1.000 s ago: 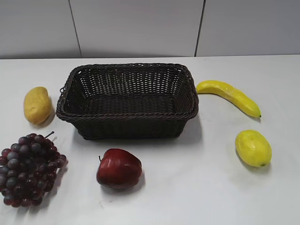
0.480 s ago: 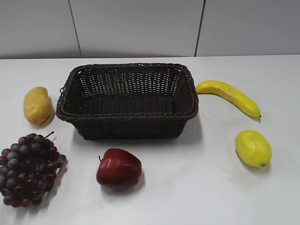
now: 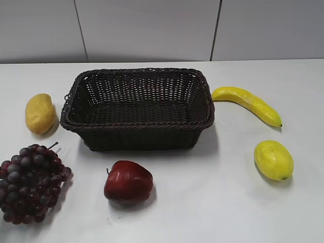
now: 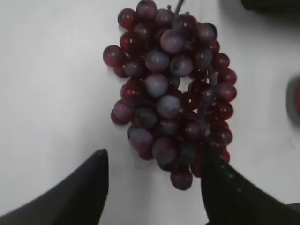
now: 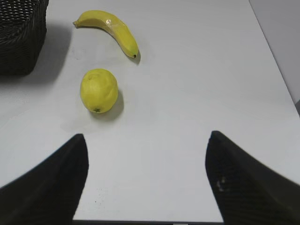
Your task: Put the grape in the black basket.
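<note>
Grape [image 3: 31,183] bunch lies on the white table [image 3: 212,202] at front left, partly cut off by the frame edge, well apart from the black basket [image 3: 137,107]. Left gripper [image 4: 152,180] hangs above it, fingers spread wide, the bunch's near end between the tips; contact cannot be told. Right gripper [image 5: 146,176] spread wide over bare table, holding nothing; lemon [image 5: 98,90] and banana [image 5: 112,29] beyond. Neither arm shows in the exterior view. Apple [image 3: 128,181] sits in front of the basket.
</note>
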Robot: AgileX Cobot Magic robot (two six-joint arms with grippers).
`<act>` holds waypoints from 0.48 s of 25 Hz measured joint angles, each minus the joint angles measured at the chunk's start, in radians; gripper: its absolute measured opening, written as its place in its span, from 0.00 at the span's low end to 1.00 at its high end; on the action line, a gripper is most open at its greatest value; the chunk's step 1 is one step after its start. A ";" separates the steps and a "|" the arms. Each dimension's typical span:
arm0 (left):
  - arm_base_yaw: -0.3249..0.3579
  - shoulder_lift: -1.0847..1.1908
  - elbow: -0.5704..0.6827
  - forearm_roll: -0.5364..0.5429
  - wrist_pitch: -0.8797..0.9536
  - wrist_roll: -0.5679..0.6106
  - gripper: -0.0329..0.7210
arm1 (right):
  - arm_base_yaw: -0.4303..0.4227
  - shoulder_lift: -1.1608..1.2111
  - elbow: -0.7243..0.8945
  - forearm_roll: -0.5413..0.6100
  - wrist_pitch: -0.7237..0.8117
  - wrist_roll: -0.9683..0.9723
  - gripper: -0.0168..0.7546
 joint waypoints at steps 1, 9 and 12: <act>-0.002 0.038 -0.001 0.000 -0.025 0.012 0.83 | 0.000 0.000 0.000 0.000 0.000 0.000 0.79; -0.077 0.234 -0.001 -0.004 -0.216 0.055 0.89 | 0.000 0.000 0.000 0.000 0.000 0.000 0.79; -0.100 0.290 -0.001 -0.008 -0.273 0.057 0.90 | 0.000 0.000 0.000 0.000 0.000 0.000 0.79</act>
